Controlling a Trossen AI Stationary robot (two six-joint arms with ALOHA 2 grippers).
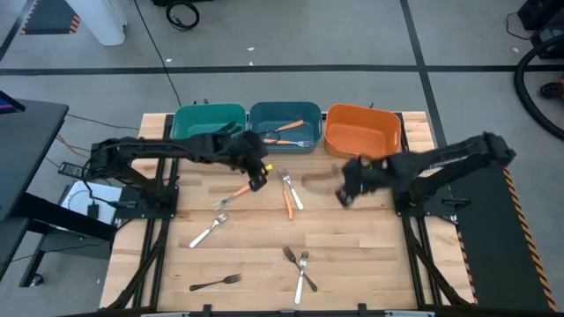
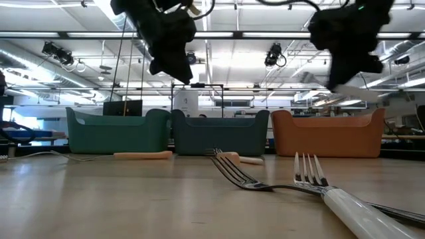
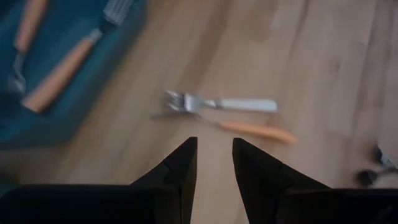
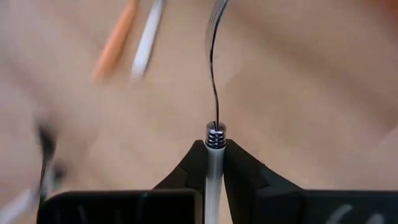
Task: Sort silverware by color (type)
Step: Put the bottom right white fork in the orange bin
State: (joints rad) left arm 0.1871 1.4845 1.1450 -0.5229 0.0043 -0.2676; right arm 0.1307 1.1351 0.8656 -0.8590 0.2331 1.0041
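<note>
bins (image 1: 285, 126): 3 | orange-handled forks (image 1: 289, 202): about 4 | white-handled forks (image 1: 208, 232): about 4 | black forks (image 1: 215, 283): 2

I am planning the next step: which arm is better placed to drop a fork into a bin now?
The right gripper: it already clamps a white-handled fork near the orange bin; the left gripper holds nothing.

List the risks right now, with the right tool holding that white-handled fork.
1. The right tool pinches the white-handled fork only at its handle, with the long tine end sticking out, so it may swivel or slip.
2. The blue bin already holds orange-handled forks; a drop there would mix types.
3. The left tool, open and empty, hovers near mid-table too; the arms might clash.
</note>
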